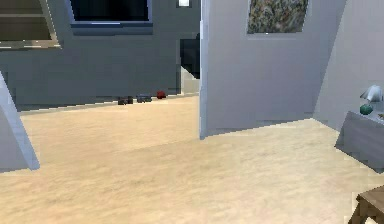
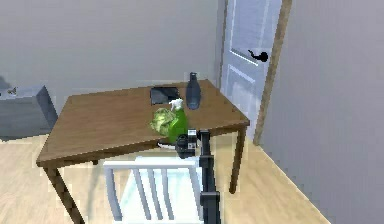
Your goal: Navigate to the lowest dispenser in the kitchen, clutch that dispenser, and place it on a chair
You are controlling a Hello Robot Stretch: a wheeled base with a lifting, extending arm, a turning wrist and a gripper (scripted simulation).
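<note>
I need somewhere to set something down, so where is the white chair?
In the arm side view, the white chair stands at the bottom, left of middle, at the near edge of the wooden table, just left of the arm.

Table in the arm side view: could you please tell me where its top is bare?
The table is bare across the picture's left half, from its left edge to the dark flat thing. A smaller strip lies right of the dark bottle. The middle is crowded: the green bottle stands near the gripper.
</note>
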